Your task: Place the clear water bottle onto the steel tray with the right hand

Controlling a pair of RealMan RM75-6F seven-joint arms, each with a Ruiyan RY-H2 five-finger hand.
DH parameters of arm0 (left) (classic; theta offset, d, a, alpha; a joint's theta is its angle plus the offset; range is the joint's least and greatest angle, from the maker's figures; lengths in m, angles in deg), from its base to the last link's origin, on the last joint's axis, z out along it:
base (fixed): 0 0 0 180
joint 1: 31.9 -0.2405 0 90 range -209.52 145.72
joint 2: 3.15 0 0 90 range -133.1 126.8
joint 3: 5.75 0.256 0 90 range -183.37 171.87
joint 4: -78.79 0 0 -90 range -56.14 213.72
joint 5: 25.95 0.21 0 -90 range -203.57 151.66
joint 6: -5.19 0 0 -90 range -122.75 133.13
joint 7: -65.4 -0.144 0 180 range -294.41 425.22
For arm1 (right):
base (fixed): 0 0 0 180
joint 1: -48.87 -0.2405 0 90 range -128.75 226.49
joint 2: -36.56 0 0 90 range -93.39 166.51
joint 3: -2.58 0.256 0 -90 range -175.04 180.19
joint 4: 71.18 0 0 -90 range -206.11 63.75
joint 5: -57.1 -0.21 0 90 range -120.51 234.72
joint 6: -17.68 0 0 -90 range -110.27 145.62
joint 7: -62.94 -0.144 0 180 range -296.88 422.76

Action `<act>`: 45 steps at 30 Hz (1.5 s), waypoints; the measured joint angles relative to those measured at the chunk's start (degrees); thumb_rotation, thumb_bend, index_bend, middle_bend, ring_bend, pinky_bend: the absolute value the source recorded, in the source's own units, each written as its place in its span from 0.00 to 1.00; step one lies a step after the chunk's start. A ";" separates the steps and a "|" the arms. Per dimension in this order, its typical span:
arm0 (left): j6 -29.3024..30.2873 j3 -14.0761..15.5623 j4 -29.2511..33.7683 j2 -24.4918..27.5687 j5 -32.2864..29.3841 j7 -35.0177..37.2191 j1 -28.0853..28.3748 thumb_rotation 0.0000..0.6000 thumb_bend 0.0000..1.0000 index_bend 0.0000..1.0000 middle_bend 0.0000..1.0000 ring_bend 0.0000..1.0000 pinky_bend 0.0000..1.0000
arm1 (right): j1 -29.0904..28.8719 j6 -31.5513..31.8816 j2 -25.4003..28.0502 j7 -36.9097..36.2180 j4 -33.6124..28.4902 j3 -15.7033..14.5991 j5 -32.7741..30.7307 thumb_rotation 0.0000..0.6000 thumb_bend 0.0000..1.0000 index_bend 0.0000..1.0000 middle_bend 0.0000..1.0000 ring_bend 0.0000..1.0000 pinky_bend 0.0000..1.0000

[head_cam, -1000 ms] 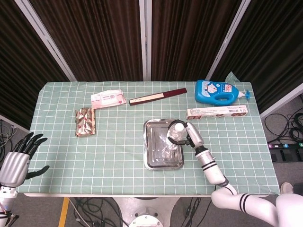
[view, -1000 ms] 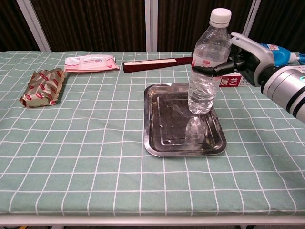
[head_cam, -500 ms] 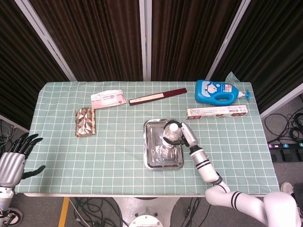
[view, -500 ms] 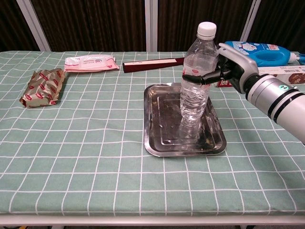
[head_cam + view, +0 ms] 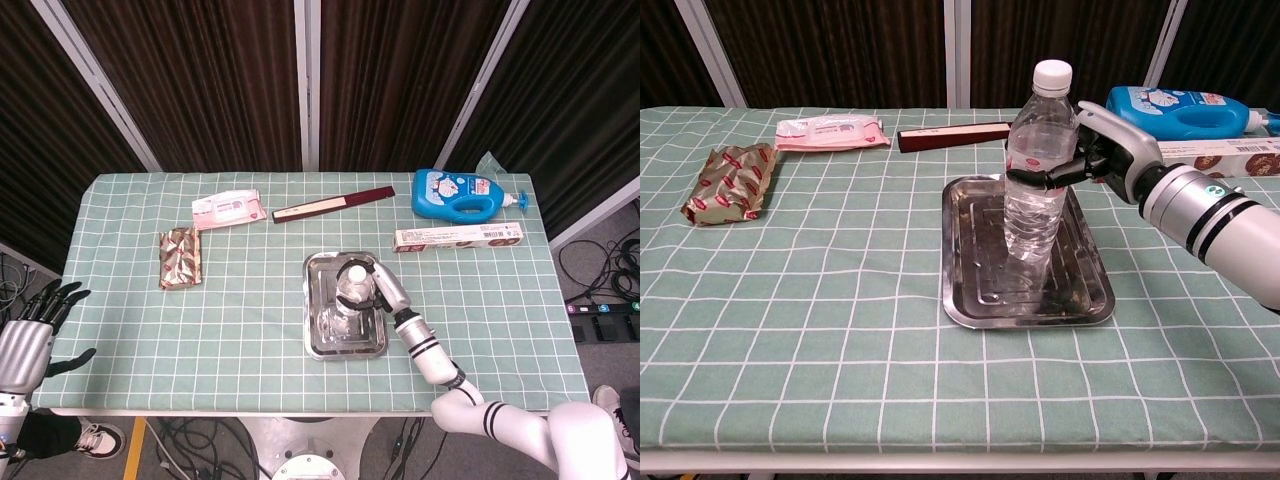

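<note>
The clear water bottle (image 5: 1037,170) with a white cap stands upright over the middle of the steel tray (image 5: 973,300), its base at or just above the tray floor; contact cannot be told. My right hand (image 5: 1102,152) grips it around the red label band from the right. From above, the bottle (image 5: 353,285) shows cap-first inside the tray (image 5: 318,340), with the right hand (image 5: 385,290) beside it. My left hand (image 5: 30,335) hangs off the table's left edge with fingers spread, holding nothing.
A blue detergent bottle (image 5: 1175,107), a long flat box (image 5: 457,238) and a dark red stick-like box (image 5: 955,133) lie behind the tray. A pink wipes pack (image 5: 830,132) and a foil snack bag (image 5: 728,182) lie at the left.
My right hand has carried the bottle leftward and down, from over the tray's right edge to its middle. The left hand has shifted slightly.
</note>
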 measured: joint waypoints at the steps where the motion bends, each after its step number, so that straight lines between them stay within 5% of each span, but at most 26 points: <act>1: 0.00 0.06 0.07 0.01 0.11 -0.06 0.01 1.00 0.14 0.24 0.23 0.10 0.19 | -0.11 -0.16 0.43 -0.45 -0.19 -0.32 0.43 1.00 0.00 0.23 0.36 0.16 0.27; 11: -0.03 0.15 0.75 0.23 0.39 -0.78 0.17 1.00 0.14 0.24 0.23 0.10 0.19 | -0.92 -2.75 3.70 -1.88 -2.05 -2.26 1.55 1.00 0.00 0.00 0.17 0.00 0.09; 23: -0.04 0.36 1.78 0.15 0.92 -1.69 0.32 1.00 0.14 0.24 0.23 0.10 0.19 | -0.18 -1.48 9.28 0.75 -7.79 -2.97 2.24 1.00 0.00 0.00 0.08 0.00 0.01; 32: 0.09 0.56 3.36 0.49 1.26 -3.32 0.26 1.00 0.14 0.24 0.23 0.10 0.19 | 2.46 -1.12 19.88 7.00 -17.43 -4.49 1.39 1.00 0.00 0.00 0.02 0.00 0.00; 38: -0.41 0.53 4.45 0.85 0.73 -4.06 0.25 1.00 0.14 0.24 0.23 0.10 0.19 | 5.80 0.41 30.67 17.73 -24.25 -6.27 -0.44 1.00 0.02 0.00 0.03 0.00 0.00; 45: -1.58 0.16 4.67 1.31 -0.18 -4.03 0.77 1.00 0.14 0.24 0.23 0.10 0.19 | 12.73 8.61 39.21 45.73 -32.51 -9.62 -4.68 1.00 0.03 0.00 0.04 0.00 0.00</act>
